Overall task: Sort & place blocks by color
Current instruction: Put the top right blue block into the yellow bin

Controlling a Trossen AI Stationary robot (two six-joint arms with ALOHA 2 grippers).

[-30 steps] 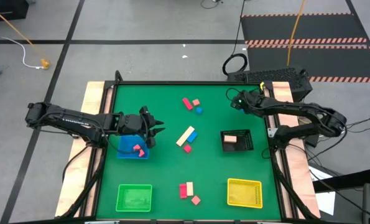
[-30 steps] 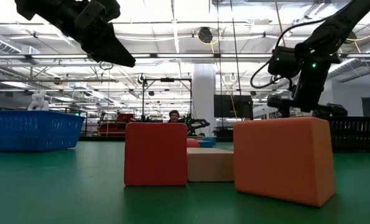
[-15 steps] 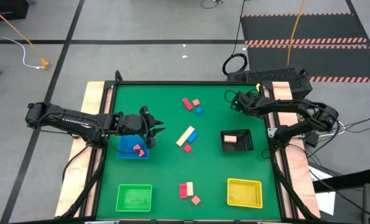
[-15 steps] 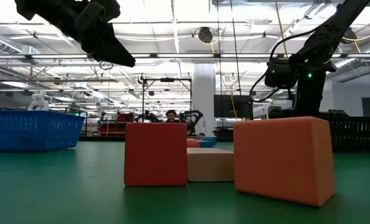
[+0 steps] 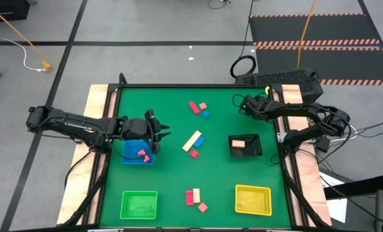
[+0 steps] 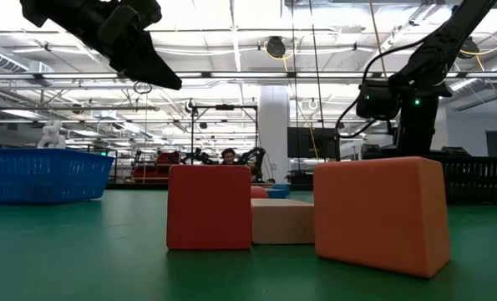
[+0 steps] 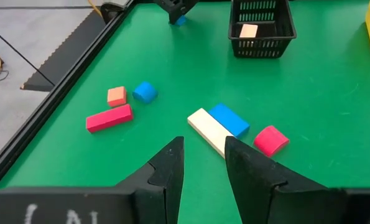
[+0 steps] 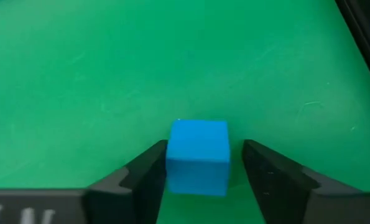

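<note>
My right gripper (image 5: 242, 103) is low over the green table's far right corner and is open. In the right wrist view its fingers stand on either side of a blue cube (image 8: 198, 155) that rests on the table; a gap shows at one finger. My left gripper (image 5: 163, 135) hangs open above the blue tray's (image 5: 128, 154) right edge, facing a cream bar (image 7: 207, 129), a blue bar (image 7: 229, 119) and a red piece (image 7: 271, 139). Farther off lie a red bar (image 5: 194, 107), a salmon cube (image 5: 203, 106) and a blue piece (image 5: 206, 114). Red pieces (image 5: 141, 154) lie in the blue tray.
A black tray (image 5: 255, 152) holds a salmon block (image 5: 239, 144). A green tray (image 5: 139, 205) and a yellow tray (image 5: 253, 199) sit at the near edge. Between them stand a red block (image 6: 209, 219), a cream block (image 6: 281, 221) and a salmon block (image 6: 382, 216).
My right arm lowered its gripper a little toward the table about a second ago and has kept still since. The blocks and trays lie as before.
</note>
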